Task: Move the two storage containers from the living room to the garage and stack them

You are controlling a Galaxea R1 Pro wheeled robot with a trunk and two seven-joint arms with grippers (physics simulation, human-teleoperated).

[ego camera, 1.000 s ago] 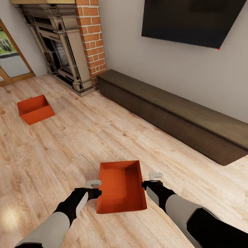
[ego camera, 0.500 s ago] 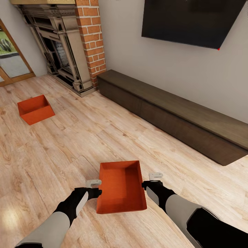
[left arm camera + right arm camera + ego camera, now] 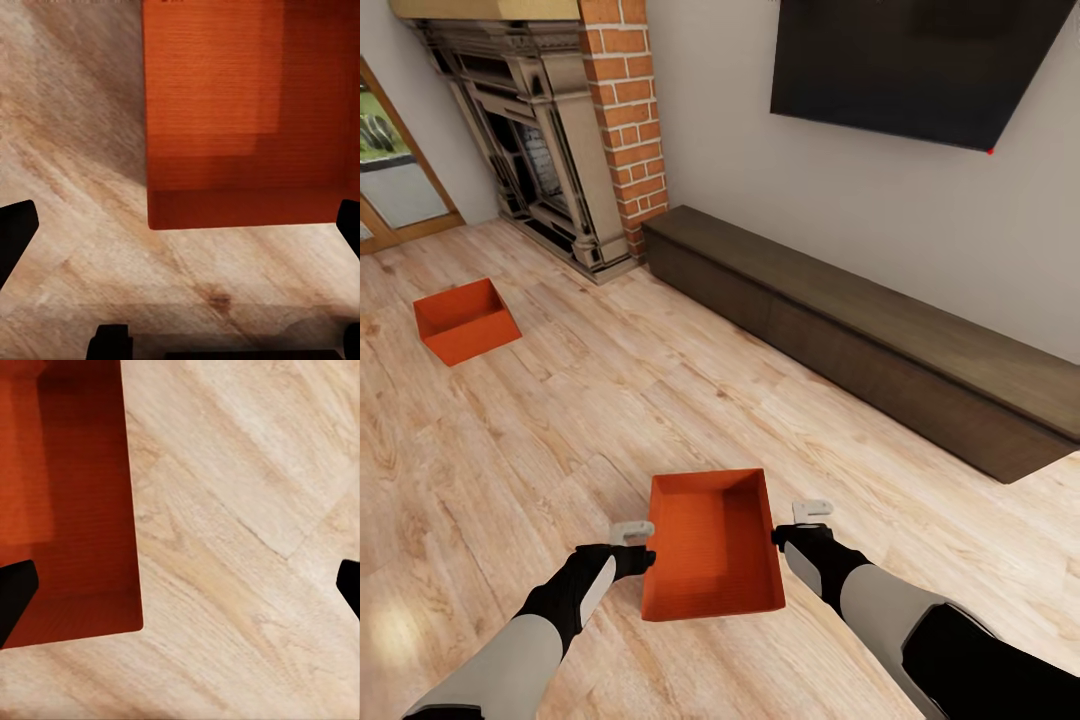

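The near storage container (image 3: 712,545) sits on the living room's wood floor (image 3: 560,420) between the left gripper (image 3: 631,533) and right gripper (image 3: 812,510), both spread apart flanking its long walls, presumably for a two-sided squeeze lift; the second container (image 3: 465,320) rests near the fireplace (image 3: 540,150).

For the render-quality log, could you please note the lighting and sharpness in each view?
Head view: even light, bright patch on the wood floor. Left wrist view: near container smeared, shadow beside it. Right wrist view: soft focus, same container dark inside.
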